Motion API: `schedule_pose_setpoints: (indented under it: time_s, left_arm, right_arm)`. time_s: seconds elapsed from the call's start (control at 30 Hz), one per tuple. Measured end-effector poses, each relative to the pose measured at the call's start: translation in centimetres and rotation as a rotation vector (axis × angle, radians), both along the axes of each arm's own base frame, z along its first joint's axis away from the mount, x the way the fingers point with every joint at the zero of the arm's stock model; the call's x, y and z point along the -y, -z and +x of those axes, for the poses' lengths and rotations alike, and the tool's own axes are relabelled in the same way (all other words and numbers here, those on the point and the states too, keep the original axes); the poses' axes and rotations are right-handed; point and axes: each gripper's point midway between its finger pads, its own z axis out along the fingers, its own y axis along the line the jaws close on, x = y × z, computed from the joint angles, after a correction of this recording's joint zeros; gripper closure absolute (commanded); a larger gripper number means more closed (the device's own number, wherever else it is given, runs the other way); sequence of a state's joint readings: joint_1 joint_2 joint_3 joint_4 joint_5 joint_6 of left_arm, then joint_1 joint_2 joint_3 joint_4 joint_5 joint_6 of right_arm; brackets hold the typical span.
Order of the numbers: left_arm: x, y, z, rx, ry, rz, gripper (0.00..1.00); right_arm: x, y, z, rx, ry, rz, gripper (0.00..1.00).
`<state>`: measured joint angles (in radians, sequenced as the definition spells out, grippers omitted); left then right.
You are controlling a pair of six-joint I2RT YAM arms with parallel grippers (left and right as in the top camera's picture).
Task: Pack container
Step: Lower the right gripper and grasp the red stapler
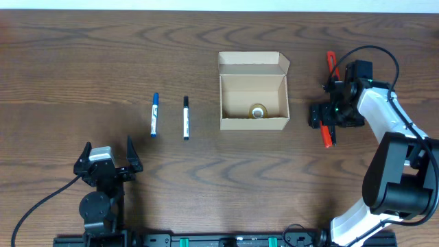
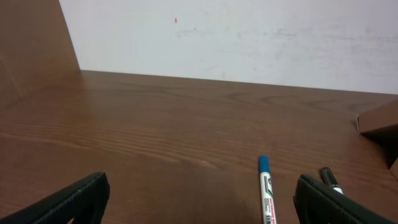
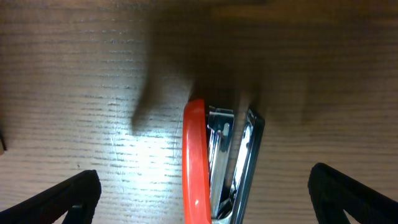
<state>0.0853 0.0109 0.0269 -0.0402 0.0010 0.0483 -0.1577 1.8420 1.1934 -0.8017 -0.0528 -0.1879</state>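
Overhead view, item one: the container. Where is it?
— It's a tan cardboard box in the middle of the table, a little right of centre. The lid flap is open and folded back on the far side. One small roll lies inside by the near wall. I can't tell what kind.

Item two, nearest on the right?
— A red tool, long and thin, lying near-to-far. It is just right of the box and not touching it. I can't name it.

And the arm there?
— The right gripper is over the tool's middle with its fingers spread wide, pinching nothing. In the right wrist view the tool shows a red body beside bright metal parts. The black fingertips sit in the lower corners, well clear of it on both sides.

Item three, on the left?
— A black marker lies near-to-far, well apart from the box. A blue marker lies parallel beside it, further left. The two do not touch.

Last entry?
— The left gripper is at the near left edge, on the near side of the markers. Its fingers are spread and it holds nothing. The left wrist view looks across the tabletop. The blue marker lies ahead between the fingertips, the black marker beyond the right fingertip. A corner of the box shows at the right edge.
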Motion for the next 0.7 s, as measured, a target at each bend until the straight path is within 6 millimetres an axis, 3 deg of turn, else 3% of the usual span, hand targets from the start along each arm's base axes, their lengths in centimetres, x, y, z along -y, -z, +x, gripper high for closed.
schedule_pose_setpoints:
  time_s: [0.33, 0.7]
  left_arm:
    - [0.0, 0.0, 0.0, 0.000, 0.000, 0.000, 0.05]
    - [0.0, 0.0, 0.0, 0.000, 0.000, 0.000, 0.05]
  right_arm:
    - [-0.1, 1.5, -0.7, -0.001, 0.012, 0.002, 0.01]
    - [-0.1, 1.6, -0.4, 0.012, 0.034, 0.002, 0.05]
